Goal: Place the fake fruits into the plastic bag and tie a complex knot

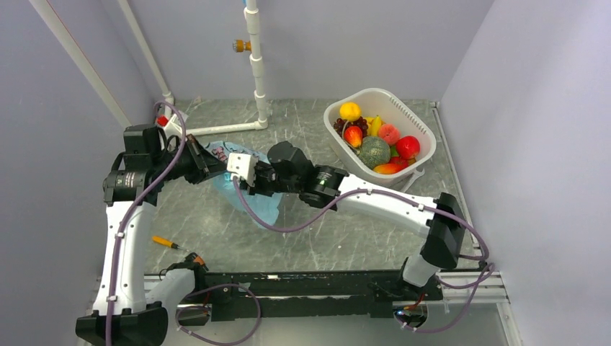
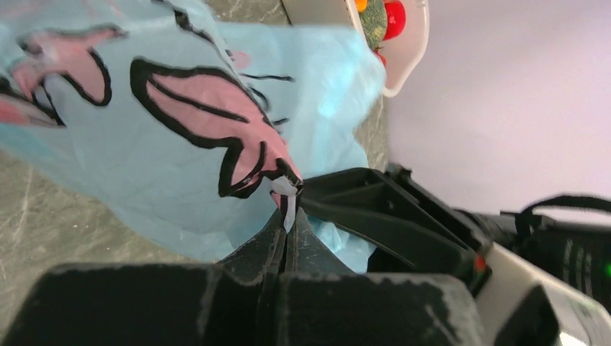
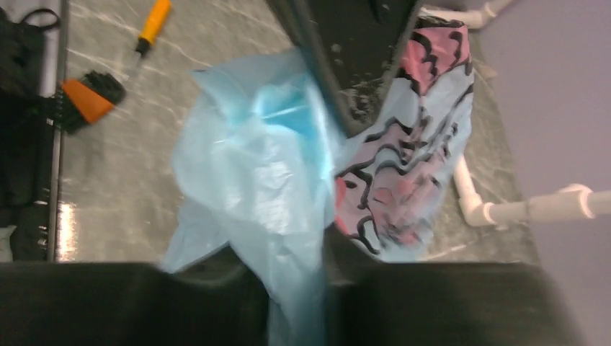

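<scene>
The light-blue plastic bag (image 1: 253, 196) with pink and black print hangs between both grippers over the table's left middle. My left gripper (image 2: 288, 213) is shut on a thin edge of the bag (image 2: 180, 137). My right gripper (image 3: 299, 252) is shut on a bunched fold of the bag film (image 3: 252, 158); it meets the left one in the top view (image 1: 241, 173). The fake fruits (image 1: 375, 140) all lie in the white slotted basket (image 1: 418, 115) at the back right: yellow, red, peach-pink, grapes, green netted melon. No knot shows.
An orange-handled screwdriver (image 1: 166, 243) lies near the front left, also in the right wrist view (image 3: 150, 27). White pipes (image 1: 256, 65) stand at the back, one running along the table (image 1: 216, 130). Grey walls close in on both sides.
</scene>
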### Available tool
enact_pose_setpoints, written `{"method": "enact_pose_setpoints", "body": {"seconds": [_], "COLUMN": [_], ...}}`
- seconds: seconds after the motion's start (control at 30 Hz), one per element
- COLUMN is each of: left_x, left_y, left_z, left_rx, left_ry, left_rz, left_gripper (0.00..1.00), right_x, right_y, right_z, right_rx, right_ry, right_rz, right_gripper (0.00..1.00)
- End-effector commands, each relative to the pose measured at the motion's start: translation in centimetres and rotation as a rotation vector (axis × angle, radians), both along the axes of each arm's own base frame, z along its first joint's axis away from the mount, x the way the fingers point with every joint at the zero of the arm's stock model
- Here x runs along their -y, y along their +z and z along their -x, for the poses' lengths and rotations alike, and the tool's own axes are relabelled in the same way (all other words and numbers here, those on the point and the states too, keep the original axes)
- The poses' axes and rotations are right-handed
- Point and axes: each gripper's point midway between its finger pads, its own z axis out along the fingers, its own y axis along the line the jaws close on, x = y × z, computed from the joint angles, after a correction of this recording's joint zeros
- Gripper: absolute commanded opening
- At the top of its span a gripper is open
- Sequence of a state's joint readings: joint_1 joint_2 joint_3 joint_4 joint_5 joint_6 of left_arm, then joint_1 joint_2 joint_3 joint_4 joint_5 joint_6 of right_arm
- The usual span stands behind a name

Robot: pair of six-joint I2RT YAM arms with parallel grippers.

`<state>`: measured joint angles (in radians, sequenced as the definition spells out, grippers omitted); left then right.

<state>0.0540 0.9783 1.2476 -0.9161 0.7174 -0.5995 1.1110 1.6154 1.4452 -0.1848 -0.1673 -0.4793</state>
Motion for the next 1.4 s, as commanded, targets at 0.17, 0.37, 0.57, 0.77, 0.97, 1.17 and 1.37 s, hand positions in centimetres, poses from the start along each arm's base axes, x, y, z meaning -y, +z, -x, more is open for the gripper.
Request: {"method": "enact_pose_setpoints", "body": {"seconds": [0.17,0.37,0.57,0.77,0.97,1.17,1.37], "left_x": [-4.1,-7.1,-6.4,-1.8,0.2,-2.2,-6.1], "left_y": [8.0,3.8,-0.3,-1.3,-1.4,3.6,6.9], "left_z": [1.0,1.2,0.0,-0.8,-1.6,-0.5,1.1], "left_rx": [0.548,0.551,0.441,0.447,0.441,0.559,0.577], "left_ry": [-0.156,-0.110,-0.053,-0.145,-0.198,-0.199,-0.099], "left_rz": [-0.114,-0.037,0.091,0.166,0.237,0.157,0.126], "left_gripper": [0.97,0.99,1.00,0.99,0.65,0.00,0.00], "right_x": [7.7,10.8,11.6,11.3,11.4,15.2,22.0], "right_y": [8.4,10.9,11.6,11.6,11.2,7.1,-1.2], "right_z": [-4.1,-2.3,-2.1,-1.9,-2.1,-4.6,-9.0], "right_rx": [-0.262,-0.401,-0.465,-0.516,-0.528,-0.567,-0.785], "right_ry": [-0.046,0.049,0.036,0.046,0.023,-0.148,-0.460], "right_rz": [-0.331,-0.419,-0.455,-0.485,-0.483,-0.423,-0.352], "right_gripper": [0.00,0.00,0.00,0.00,0.00,0.00,0.00]}}
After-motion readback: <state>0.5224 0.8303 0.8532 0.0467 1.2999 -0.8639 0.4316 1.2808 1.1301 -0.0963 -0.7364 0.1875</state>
